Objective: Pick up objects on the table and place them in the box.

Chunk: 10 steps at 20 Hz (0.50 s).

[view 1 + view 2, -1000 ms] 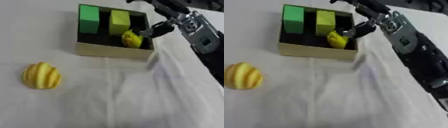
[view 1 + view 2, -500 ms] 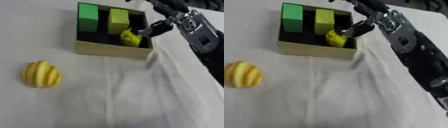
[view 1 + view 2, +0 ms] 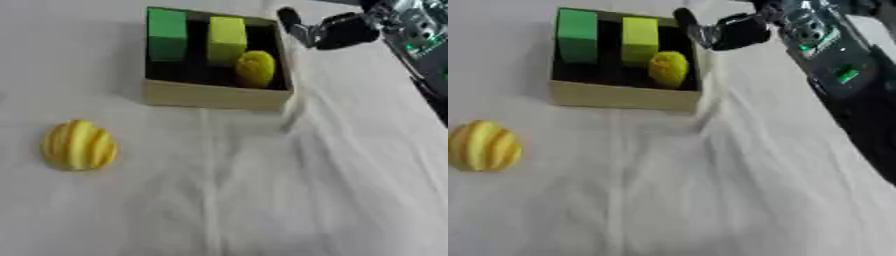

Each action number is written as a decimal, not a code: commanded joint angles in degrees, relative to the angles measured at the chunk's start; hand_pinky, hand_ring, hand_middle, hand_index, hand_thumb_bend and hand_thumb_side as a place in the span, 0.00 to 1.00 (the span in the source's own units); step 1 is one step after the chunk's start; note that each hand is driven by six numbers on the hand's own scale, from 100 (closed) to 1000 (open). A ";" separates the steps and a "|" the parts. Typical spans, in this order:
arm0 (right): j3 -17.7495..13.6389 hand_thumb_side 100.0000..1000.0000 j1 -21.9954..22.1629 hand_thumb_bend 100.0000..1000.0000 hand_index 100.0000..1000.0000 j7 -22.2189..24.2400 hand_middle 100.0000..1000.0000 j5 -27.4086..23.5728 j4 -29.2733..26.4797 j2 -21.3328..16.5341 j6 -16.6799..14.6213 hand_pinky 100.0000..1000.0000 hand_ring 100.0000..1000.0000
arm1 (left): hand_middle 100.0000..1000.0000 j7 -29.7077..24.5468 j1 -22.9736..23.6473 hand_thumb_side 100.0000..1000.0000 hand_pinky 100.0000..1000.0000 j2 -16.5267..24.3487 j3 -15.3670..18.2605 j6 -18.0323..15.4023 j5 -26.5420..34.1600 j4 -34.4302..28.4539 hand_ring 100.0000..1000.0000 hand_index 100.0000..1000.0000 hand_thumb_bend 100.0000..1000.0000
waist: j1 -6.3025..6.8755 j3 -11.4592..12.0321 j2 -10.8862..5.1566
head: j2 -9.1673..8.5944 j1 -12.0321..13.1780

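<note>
Three pieces in box (image 3: 214, 97) | right hand (image 3: 732, 31) empty, fingers apart (arm fuller in right eye view)

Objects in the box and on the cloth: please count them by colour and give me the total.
Green: 1, the green block in the box.
Yellow-green: 1, the yellow-green block in the box.
Yellow: 2, the small yellow object in the box and the striped yellow object on the cloth.
Total: 4.
</note>
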 commanded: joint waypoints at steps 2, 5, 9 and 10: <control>-2.63 0.00 2.25 0.00 0.86 -3.36 0.72 -5.50 -7.83 -3.96 2.09 0.90 0.90 | 0.67 0.54 0.12 0.55 0.63 1.52 0.84 0.11 -0.39 -0.91 0.74 0.83 0.00 | 1.17 -0.97 -2.26 | 0.65 1.48; -4.28 0.00 4.81 0.00 0.87 -6.27 0.73 -9.19 -9.01 -4.87 -0.17 0.90 0.91 | 0.67 0.96 0.69 0.54 0.63 1.69 1.17 0.14 -0.75 -0.91 0.74 0.83 0.00 | 2.00 -1.98 -2.86 | 0.90 2.76; -5.99 0.06 9.40 0.00 0.88 -8.02 0.73 -13.26 -9.16 -5.28 -5.51 0.90 0.92 | 0.67 1.76 1.35 0.53 0.63 1.83 1.71 0.19 -1.29 -0.91 0.74 0.83 0.00 | 3.27 -3.52 -3.45 | 1.29 5.02; -6.48 0.07 10.42 0.00 0.88 -8.08 0.74 -14.33 -9.16 -5.15 -6.71 0.90 0.92 | 0.67 1.93 1.44 0.53 0.63 1.81 1.79 0.20 -1.40 -0.91 0.74 0.83 0.00 | 3.56 -3.80 -3.53 | 1.32 5.41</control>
